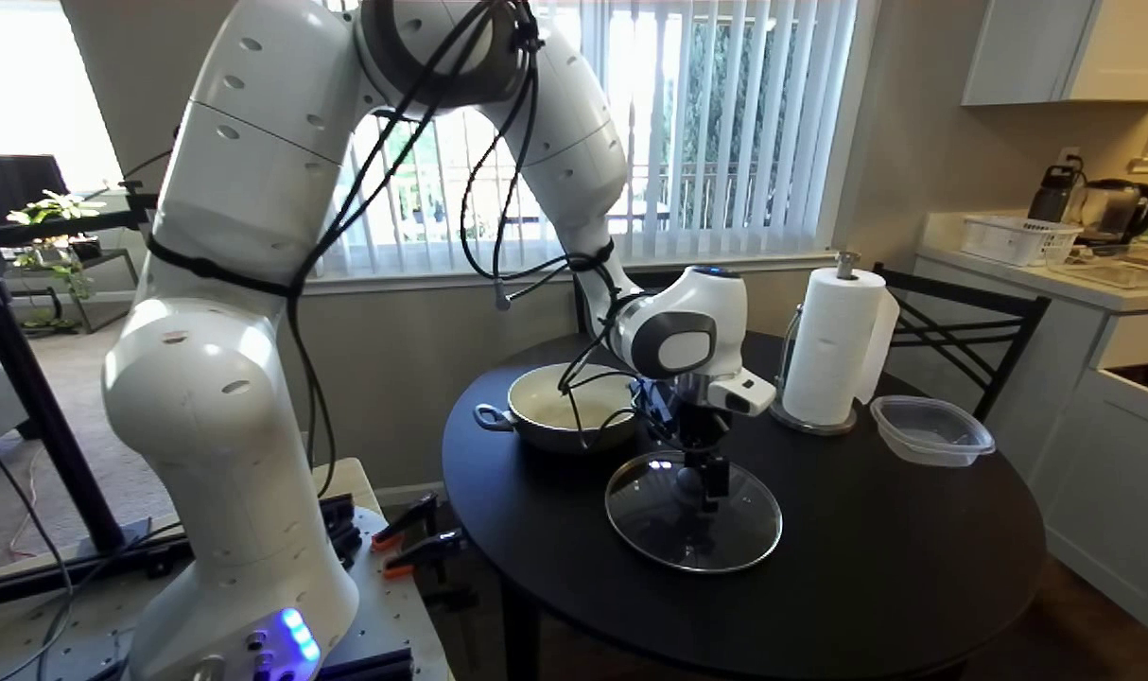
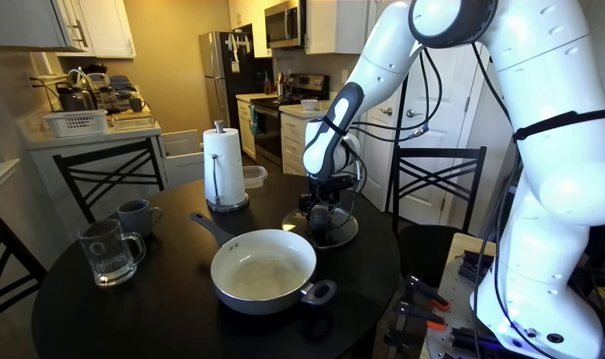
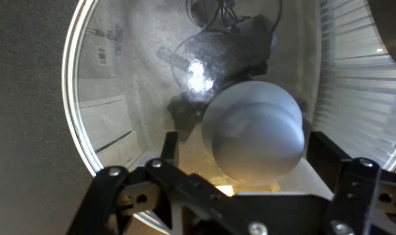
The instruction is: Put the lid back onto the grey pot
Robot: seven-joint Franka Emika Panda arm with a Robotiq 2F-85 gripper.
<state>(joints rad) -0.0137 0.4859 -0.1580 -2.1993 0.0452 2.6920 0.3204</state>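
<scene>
The see-through glass lid lies flat on the dark table, its metal rim and grey knob facing up. The lid also shows in an exterior view and fills much of the wrist view. My gripper is over the lid, pointing down. In the wrist view my gripper is open, with the round knob between its fingers. A gap shows at the left finger; the right finger is closer to the knob. The grey pot stands uncovered beside the lid, cream inside, and also shows in an exterior view.
A paper towel roll on a stand and a clear plastic container stand on the round table. A glass mug and a grey mug stand beyond the pot. The pot's long handle points towards the paper towel roll.
</scene>
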